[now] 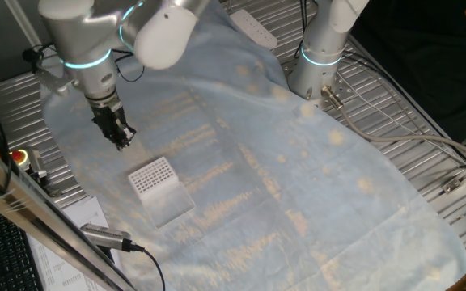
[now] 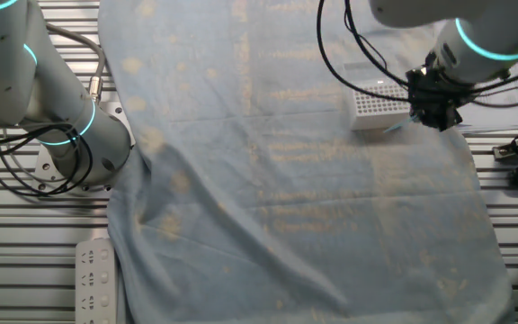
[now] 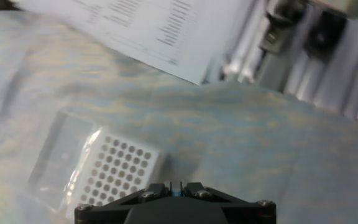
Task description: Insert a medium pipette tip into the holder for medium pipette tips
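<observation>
Hand view shows the pincer (image 3: 176, 188) closed on the blue tip (image 3: 176, 185), hovering beside the white box (image 3: 118, 172); carrying step underway. Next: align over a hole, lower.

1. Tip holder (image 1: 157, 184) (image 2: 378, 106) (image 3: 120, 169): small white see-through plastic box, rectangular, top w/ grid of many small round holes. Sits flat and upright on the pale blue cloth (image 1: 298, 178). Holes look empty in hand view. A clear, lid-like part lies flat right beside it.

2. Pipette tip (image 2: 396, 126) (image 3: 176, 188): thin, tapering, pale blue-teal sliver, much shorter than the holder. Held between the gripper (image 2: 432, 110) fingers, up off the cloth, just beside the holder, not in any hole. Too small to make out in one fixed view.
</observation>
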You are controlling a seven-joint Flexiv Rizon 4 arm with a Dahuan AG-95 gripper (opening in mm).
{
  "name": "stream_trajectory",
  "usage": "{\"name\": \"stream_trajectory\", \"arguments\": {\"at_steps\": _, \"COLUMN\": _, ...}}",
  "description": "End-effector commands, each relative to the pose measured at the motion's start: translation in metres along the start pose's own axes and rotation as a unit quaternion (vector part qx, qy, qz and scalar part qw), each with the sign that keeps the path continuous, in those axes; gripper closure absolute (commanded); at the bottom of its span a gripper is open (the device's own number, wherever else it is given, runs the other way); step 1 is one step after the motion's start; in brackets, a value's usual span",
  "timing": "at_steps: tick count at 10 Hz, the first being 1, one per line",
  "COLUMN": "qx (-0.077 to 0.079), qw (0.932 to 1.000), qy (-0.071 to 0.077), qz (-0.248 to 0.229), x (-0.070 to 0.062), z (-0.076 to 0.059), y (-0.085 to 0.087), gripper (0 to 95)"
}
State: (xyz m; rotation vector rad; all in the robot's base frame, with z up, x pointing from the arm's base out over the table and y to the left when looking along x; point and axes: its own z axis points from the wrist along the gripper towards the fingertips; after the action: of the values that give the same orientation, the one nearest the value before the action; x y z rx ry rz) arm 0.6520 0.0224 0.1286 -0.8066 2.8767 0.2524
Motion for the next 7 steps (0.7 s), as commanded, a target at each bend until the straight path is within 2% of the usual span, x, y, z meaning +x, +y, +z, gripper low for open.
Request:
{"name": "stream_trajectory", "arguments": {"at_steps": 1, "qx": -0.018, "qw": 0.997, "qy": -0.017, "qz": -0.073, "x": -0.0048, "z": -0.0005, "y": 0.0048, "gripper": 95.0}}
{"name": "stream_trajectory", "arguments": {"at_steps": 2, "qx": -0.015, "qw": 0.9959, "qy": -0.019, "qz": -0.087, "x": -0.0048, "z": -0.0005, "y": 0.0048, "gripper": 95.0}}
{"name": "stream_trajectory", "arguments": {"at_steps": 3, "qx": -0.021, "qw": 0.9874, "qy": -0.028, "qz": -0.154, "x": -0.0048, "z": -0.0005, "y": 0.0048, "gripper": 95.0}}
{"name": "stream_trajectory", "arguments": {"at_steps": 4, "qx": -0.047, "qw": 0.9625, "qy": -0.048, "qz": -0.263, "x": -0.0048, "z": -0.0005, "y": 0.0048, "gripper": 95.0}}
{"name": "stream_trajectory", "arguments": {"at_steps": 5, "qx": -0.051, "qw": 0.9497, "qy": -0.044, "qz": -0.306, "x": -0.0048, "z": -0.0005, "y": 0.0048, "gripper": 95.0}}
{"name": "stream_trajectory", "arguments": {"at_steps": 6, "qx": -0.057, "qw": 0.9399, "qy": -0.042, "qz": -0.334, "x": -0.0048, "z": -0.0005, "y": 0.0048, "gripper": 95.0}}
{"name": "stream_trajectory", "arguments": {"at_steps": 7, "qx": -0.068, "qw": 0.9292, "qy": -0.046, "qz": -0.36, "x": -0.0048, "z": -0.0005, "y": 0.0048, "gripper": 95.0}}
